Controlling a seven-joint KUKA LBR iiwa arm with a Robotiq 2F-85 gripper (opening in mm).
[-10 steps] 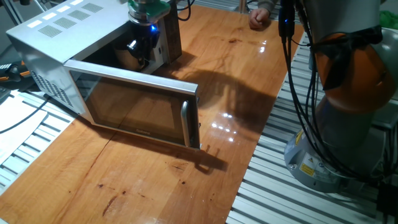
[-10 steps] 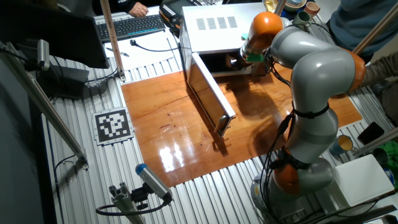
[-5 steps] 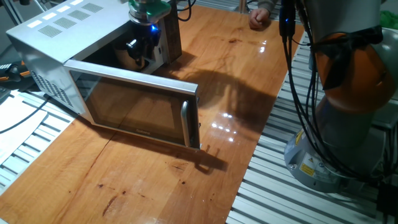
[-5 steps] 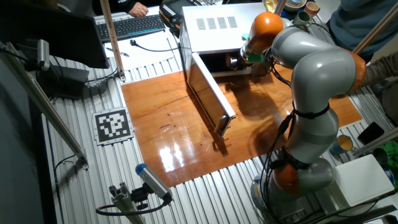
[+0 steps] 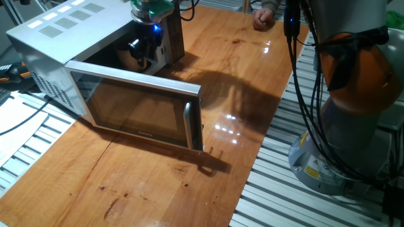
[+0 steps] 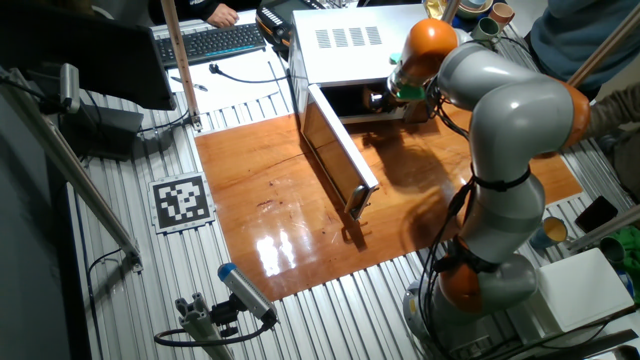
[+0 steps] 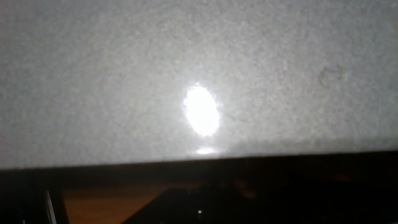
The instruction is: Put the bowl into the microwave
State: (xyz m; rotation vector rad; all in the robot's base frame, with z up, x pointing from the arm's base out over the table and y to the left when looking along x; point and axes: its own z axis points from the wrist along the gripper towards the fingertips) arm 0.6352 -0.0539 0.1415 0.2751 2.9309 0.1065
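Inside the open microwave (image 5: 60, 44) on the wooden surface (image 5: 240, 75), the pincer (image 5: 142, 53) reaches into the dark cavity. Its spread cannot be told. The bowl cannot be made out; the hand view shows only a grainy grey wall with glare.

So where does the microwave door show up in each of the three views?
One fixed view: the microwave door swung open, centre-left, handle at its right end.
The other fixed view: the door seen nearly edge-on, just above centre, running down-right from the microwave.
Hand view: not recognisable; only a grey surface with a bright glare spot.
Shared landmark: the door's vertical bar handle, over the wooden tabletop.
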